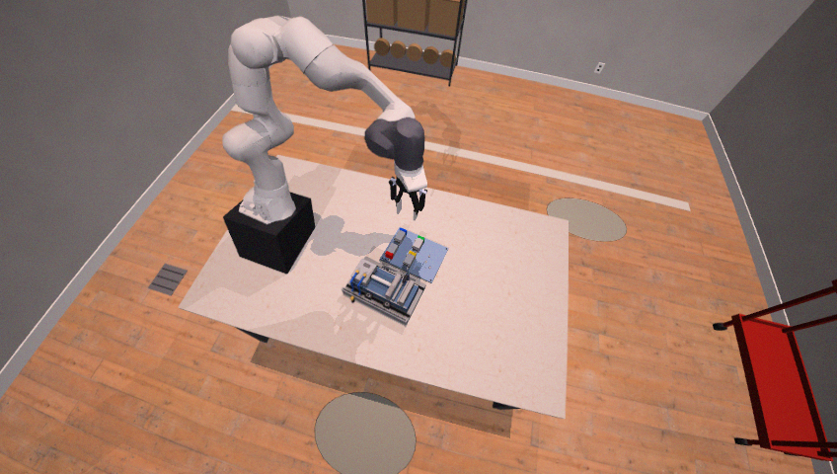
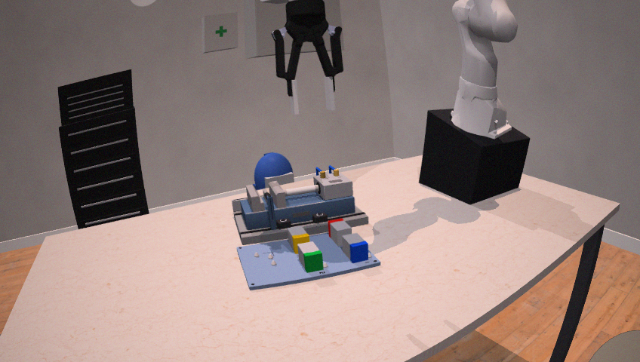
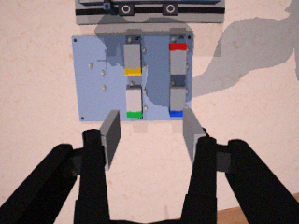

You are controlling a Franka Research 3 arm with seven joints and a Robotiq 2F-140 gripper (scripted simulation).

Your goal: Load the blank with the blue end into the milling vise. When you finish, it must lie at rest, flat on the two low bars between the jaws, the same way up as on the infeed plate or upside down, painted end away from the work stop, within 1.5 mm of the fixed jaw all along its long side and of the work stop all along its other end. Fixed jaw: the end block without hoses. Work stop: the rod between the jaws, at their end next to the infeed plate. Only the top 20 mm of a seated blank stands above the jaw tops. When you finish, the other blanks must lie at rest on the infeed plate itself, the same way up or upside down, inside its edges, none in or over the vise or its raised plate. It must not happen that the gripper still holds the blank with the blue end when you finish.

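The grey blank with the blue end (image 1: 400, 236) (image 2: 358, 252) (image 3: 177, 97) lies on the infeed plate (image 1: 437, 256) (image 2: 291, 278) (image 3: 89, 105), blue end away from the vise (image 1: 384, 282) (image 2: 305, 209). My gripper (image 1: 407, 210) (image 2: 312, 110) (image 3: 151, 122) is partly open and empty, high above the plate's outer side. The fixed jaw (image 2: 254, 198) is at the vise end without hoses. The work stop (image 2: 271, 211) stands upright beside the jaws, on the plate side. No blank shows between the jaws; the low bars are hidden or too small to tell.
The red-ended blank (image 1: 394, 247) (image 2: 341, 229) (image 3: 177, 63) is in line behind the blue-ended one. The yellow-ended (image 2: 300, 242) (image 3: 132, 56) and green-ended (image 2: 312, 261) (image 3: 134, 97) blanks form a neighbouring row. Small pins (image 2: 273, 262) (image 3: 104, 87) stand on the plate. Hose fittings top the vise's hosed block (image 2: 333, 187).
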